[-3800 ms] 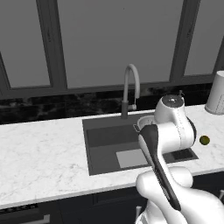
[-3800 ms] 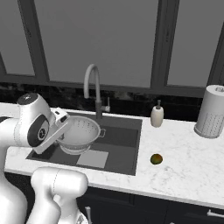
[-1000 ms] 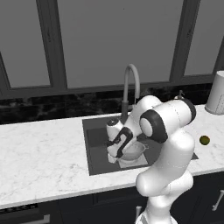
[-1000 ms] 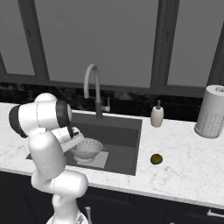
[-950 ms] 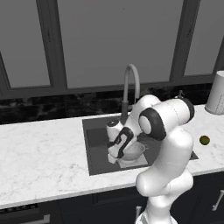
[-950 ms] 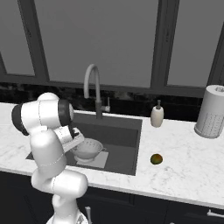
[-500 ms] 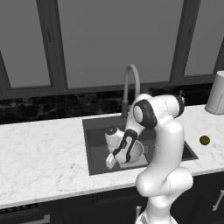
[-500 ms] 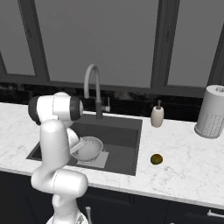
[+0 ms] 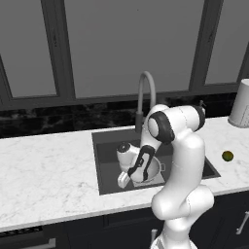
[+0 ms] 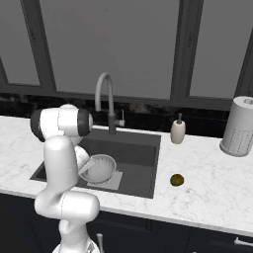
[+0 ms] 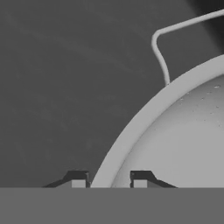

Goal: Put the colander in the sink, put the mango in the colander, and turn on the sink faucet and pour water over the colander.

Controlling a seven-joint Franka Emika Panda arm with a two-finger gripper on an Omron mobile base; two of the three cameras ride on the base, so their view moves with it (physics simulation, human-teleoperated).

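Note:
The white-grey perforated colander (image 9: 153,169) rests low in the dark sink (image 9: 108,163), over the pale drain plate (image 10: 117,182). My gripper (image 9: 127,178) reaches down to its left rim. In the hand view my gripper (image 11: 109,179) has one tip on either side of the colander (image 11: 183,144) rim, open around it, and a thin wire handle arches above. The yellow-green mango (image 9: 227,155) lies on the counter right of the sink. The gooseneck faucet (image 9: 146,92) stands behind, dry.
A white soap dispenser (image 10: 178,131) stands at the sink's back right corner. A paper towel roll (image 10: 239,126) is at the far right of the marble counter (image 9: 48,170). My own arm stands over the sink's right half.
The colander has gone from above the sink down to its floor. Over the last second my elbow held almost still while the hand stayed low at the colander's rim.

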